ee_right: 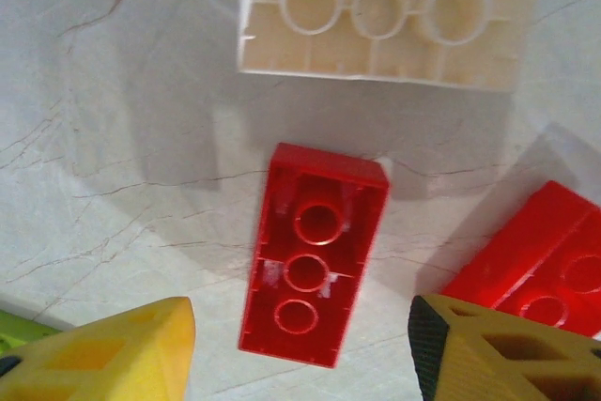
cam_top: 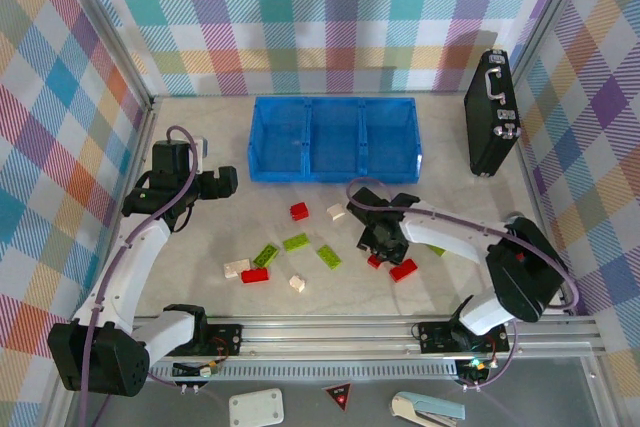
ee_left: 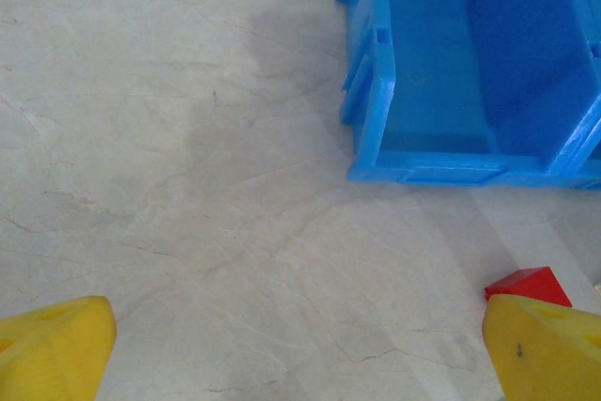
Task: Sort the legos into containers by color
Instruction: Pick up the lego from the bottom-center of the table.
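Note:
Legos in red, lime green and cream lie scattered on the table in front of the blue tray (cam_top: 333, 173), whose three compartments look empty. My right gripper (cam_top: 383, 244) hangs low over an upside-down red brick (ee_right: 313, 253). That brick lies between its yellow fingers (ee_right: 131, 349), with a gap on each side. A cream brick (ee_right: 385, 16) lies upside down just beyond it, and a second red brick (ee_right: 540, 260) lies to the right. My left gripper (cam_top: 225, 180) stands open over bare table left of the tray (ee_left: 376, 91), with a red brick (ee_left: 531, 284) beside its right finger.
A black case with latches (cam_top: 491, 112) stands upright at the back right. Loose bricks include a red one (cam_top: 299, 211), a green plate (cam_top: 296, 242) and a cream one (cam_top: 237, 268) in the middle. Checkered walls close in the table.

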You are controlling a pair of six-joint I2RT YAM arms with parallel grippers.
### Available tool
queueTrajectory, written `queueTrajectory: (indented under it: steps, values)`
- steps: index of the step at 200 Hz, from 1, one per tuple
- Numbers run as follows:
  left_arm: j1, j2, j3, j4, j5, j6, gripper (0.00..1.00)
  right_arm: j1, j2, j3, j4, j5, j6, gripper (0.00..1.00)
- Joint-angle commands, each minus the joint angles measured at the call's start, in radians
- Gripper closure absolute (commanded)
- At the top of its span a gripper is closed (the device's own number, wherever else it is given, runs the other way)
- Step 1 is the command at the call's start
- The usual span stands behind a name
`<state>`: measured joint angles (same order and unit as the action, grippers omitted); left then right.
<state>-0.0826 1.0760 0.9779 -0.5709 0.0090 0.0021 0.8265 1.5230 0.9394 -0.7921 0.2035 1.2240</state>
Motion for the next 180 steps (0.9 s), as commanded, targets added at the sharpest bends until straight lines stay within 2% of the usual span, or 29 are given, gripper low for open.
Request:
queueTrajectory:
  steps: [1, 180]
  values:
    - [0.009, -0.003, -0.005, 0.003, -0.009, 0.017, 0.0, 0.019, 0.038, 0.034, -0.052, 0.031, 0.049, 0.39]
    - [0.008, 0.031, 0.001, -0.011, 0.003, 0.022, 0.0, 0.033, 0.108, -0.007, -0.009, 0.035, 0.063, 0.58]
